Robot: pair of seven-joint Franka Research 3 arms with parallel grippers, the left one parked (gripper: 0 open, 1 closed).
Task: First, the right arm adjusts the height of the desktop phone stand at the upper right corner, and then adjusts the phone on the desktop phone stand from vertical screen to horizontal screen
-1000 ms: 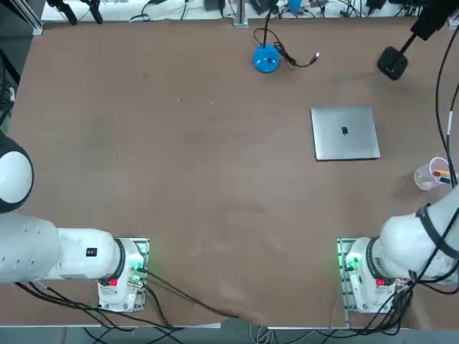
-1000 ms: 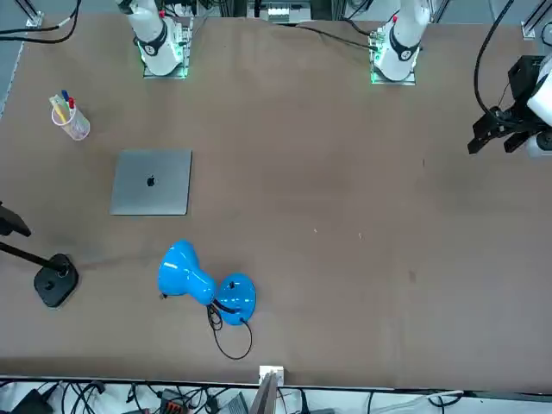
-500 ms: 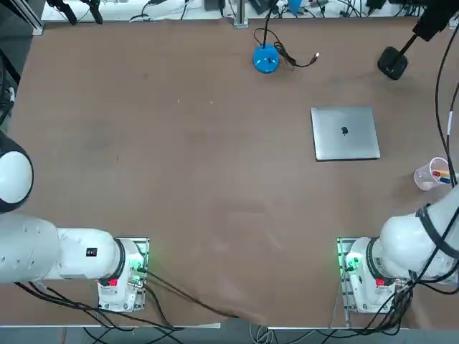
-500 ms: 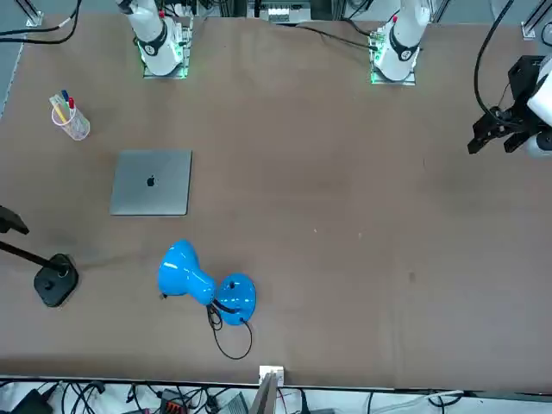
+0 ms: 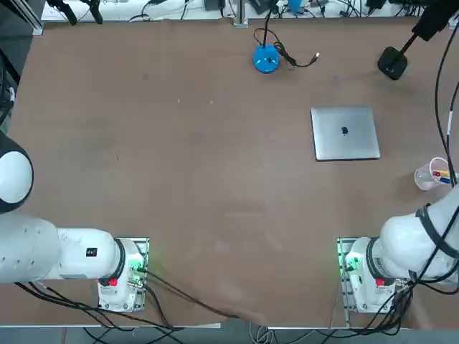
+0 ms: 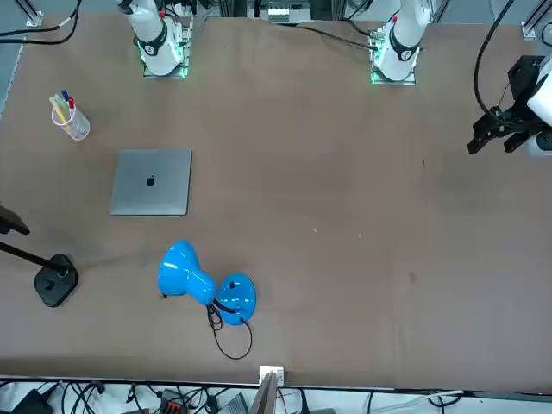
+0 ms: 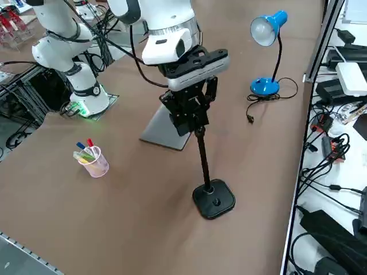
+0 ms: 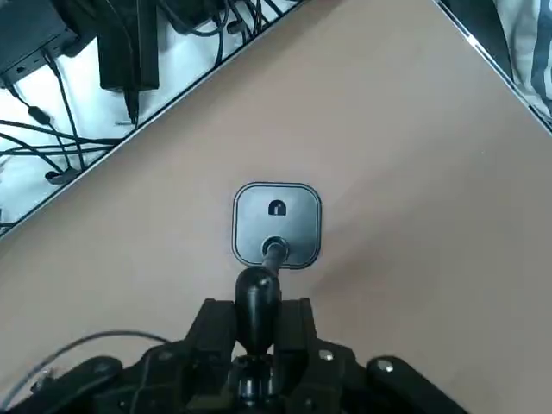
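Pens are standing in a clear cup (image 7: 94, 161) at the left of the side view, well apart from the work. Next rightward, a closed silver laptop (image 7: 160, 133) is lying flat, partly hidden behind the right arm (image 7: 166, 26), which is reaching down over the table's far right corner. Its right gripper (image 7: 192, 117) is sitting at the head of the desktop phone stand (image 7: 213, 199), fingers drawn in narrow around the top of the thin pole, apparently pinching it; in my judgement that hold is there so the upper section can be slid up or down while the heavy square base is keeping the stand upright. The wrist view is looking straight down the pole onto that base, so the grip appears centred above it. I cannot make out the phone separately; the gripper is covering the clamp where it would be sitting. Furthest right, a blue desk lamp (image 7: 265, 54) is standing near the table edge, clear of the arm.
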